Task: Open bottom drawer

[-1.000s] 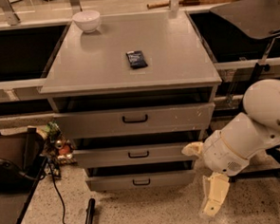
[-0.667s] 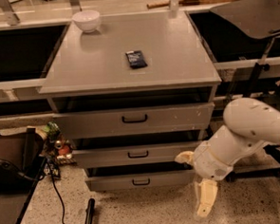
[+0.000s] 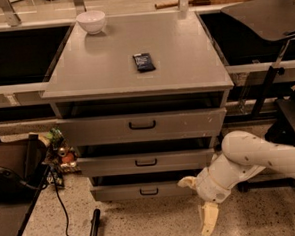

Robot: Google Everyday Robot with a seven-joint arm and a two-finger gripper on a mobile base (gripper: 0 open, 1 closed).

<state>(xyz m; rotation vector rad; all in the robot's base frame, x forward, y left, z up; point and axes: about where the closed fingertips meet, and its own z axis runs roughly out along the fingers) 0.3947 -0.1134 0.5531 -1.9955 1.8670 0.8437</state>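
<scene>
The grey cabinet (image 3: 133, 55) has three drawers. The bottom drawer (image 3: 117, 193) is the lowest, narrowest grey front, with a small black loop handle (image 3: 149, 191); it looks shut or nearly so. My gripper (image 3: 198, 201) hangs low at the end of the white arm (image 3: 255, 156), in front of the bottom drawer's right end and to the right of its handle. Its cream fingers are spread apart and hold nothing: one fingertip (image 3: 186, 181) points left at the drawer front, the other (image 3: 209, 220) points down at the floor.
A white bowl (image 3: 91, 20) and a small dark packet (image 3: 144, 62) lie on the cabinet top. A dark bag (image 3: 13, 168) and cable lie on the floor at left. A black stick (image 3: 93, 228) lies in front. A black chair (image 3: 279, 57) stands at right.
The arm has moved lower, bringing the gripper from the middle drawer's right end to the bottom drawer's right end. The drawers have not moved.
</scene>
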